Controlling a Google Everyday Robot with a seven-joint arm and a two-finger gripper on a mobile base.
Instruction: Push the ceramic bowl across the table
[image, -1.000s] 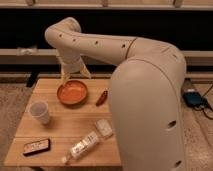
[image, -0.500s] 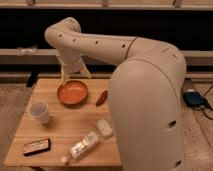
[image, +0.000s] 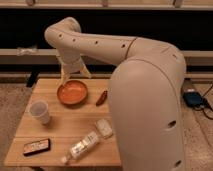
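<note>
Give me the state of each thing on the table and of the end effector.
ceramic bowl, upright, empty, on the table
end effector, open, high above the bowl's far rim
plastic cup, upright
bottle, lying on its side
dark handset, lying flat

Arm rises from my large pale body shell, which fills the right half of the frame. It runs leftward across the upper centre, bends at the elbow in the upper left, then drops straight down. My pincer hangs at its end, left of centre, pointing downward, its yellowish fingers splayed apart.
</note>
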